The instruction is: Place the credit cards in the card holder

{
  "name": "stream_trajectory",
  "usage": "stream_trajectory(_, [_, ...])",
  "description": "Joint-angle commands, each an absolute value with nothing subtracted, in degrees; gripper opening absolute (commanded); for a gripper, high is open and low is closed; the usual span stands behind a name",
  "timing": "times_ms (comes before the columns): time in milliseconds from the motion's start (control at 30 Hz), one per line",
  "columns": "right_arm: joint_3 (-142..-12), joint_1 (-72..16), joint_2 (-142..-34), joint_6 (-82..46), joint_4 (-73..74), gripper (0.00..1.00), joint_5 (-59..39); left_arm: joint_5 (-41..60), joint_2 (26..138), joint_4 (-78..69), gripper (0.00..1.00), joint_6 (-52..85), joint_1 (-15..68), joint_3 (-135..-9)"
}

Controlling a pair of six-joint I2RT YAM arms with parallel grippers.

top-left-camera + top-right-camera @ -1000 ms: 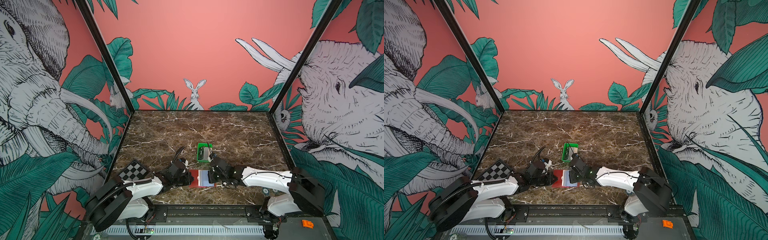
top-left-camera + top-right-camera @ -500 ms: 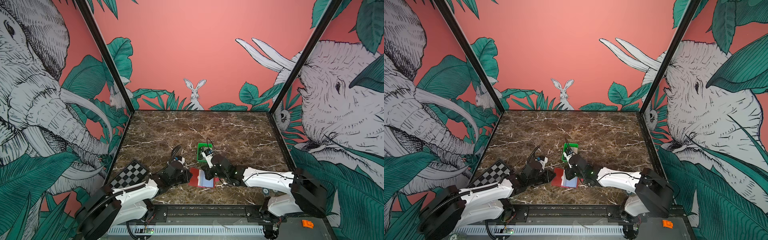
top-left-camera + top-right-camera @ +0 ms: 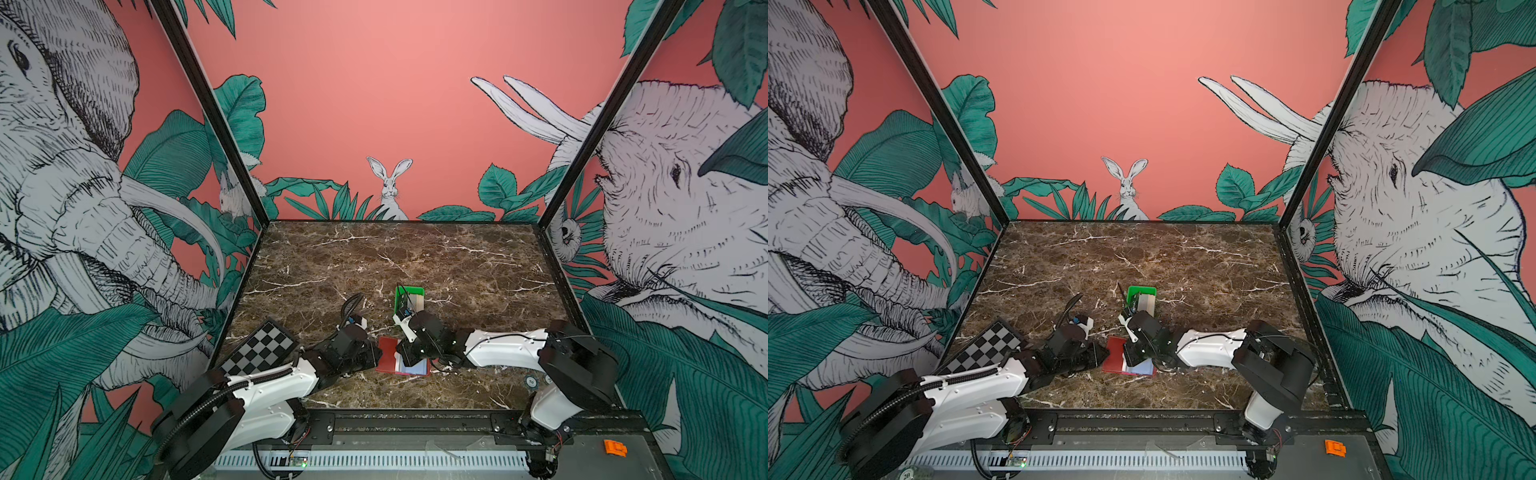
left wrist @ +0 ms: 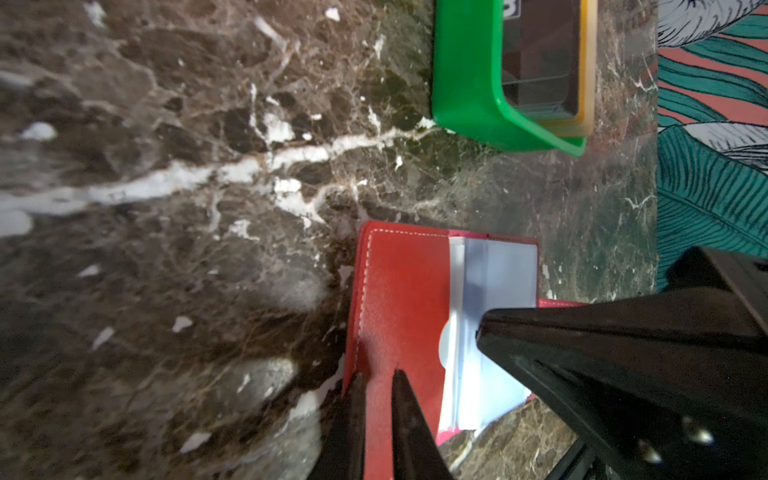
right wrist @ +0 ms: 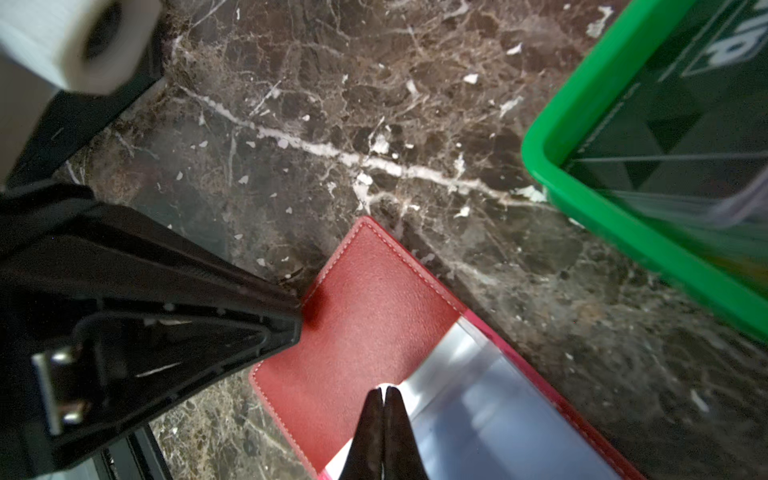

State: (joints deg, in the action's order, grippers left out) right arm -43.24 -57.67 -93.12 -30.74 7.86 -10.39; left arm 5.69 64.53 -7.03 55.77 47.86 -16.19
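The red card holder (image 3: 388, 353) (image 3: 1115, 353) lies open near the table's front middle, its pale blue pockets (image 4: 490, 270) showing. My left gripper (image 4: 379, 374) (image 3: 376, 356) is at its left edge, jaws a narrow gap apart with the red cover (image 5: 365, 311) between them. My right gripper (image 5: 384, 388) (image 3: 1126, 361) is shut and holds nothing, its tips resting where the cover meets the pockets. Dark credit cards (image 4: 540, 62) (image 5: 685, 124) with white lettering lie in the green tray (image 3: 409, 291) (image 3: 1141, 289) just behind the holder.
A chequerboard (image 3: 262, 347) lies at the front left beside the left arm. Illustrated walls close off the left, back and right of the marble table (image 3: 395, 257). An orange part (image 3: 615, 448) sits on the frame in front of the table.
The left jaws have parted slightly on the red cover. The right wrist has shifted a little to the left over the holder. The holder stays where it was.
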Motion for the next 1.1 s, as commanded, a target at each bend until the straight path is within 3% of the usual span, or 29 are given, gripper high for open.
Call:
stream_trajectory(0, [-45.24,-57.54,-95.16,-31.37,7.23,0.0,-11.87,4.68,66.27,-8.58,0.16,56.86,48.08,-14.68])
stream_trajectory(233, [-49.39,-57.5,-99.78,-31.59,0.57,0.0,-9.61,5.73,70.75,-9.66,0.16,56.08,48.6,-17.64])
stream_trajectory(733, [-48.5,-57.56,-97.61,-31.04,0.36,0.0,-7.68,7.2,77.48,-12.76,0.19,56.05,50.25,-21.3])
stream_trajectory(1067, [-46.75,-57.43,-93.65,-30.31,-0.55,0.0,-3.04,-1.55,66.69,-0.51,0.14,59.96,50.27,-16.87])
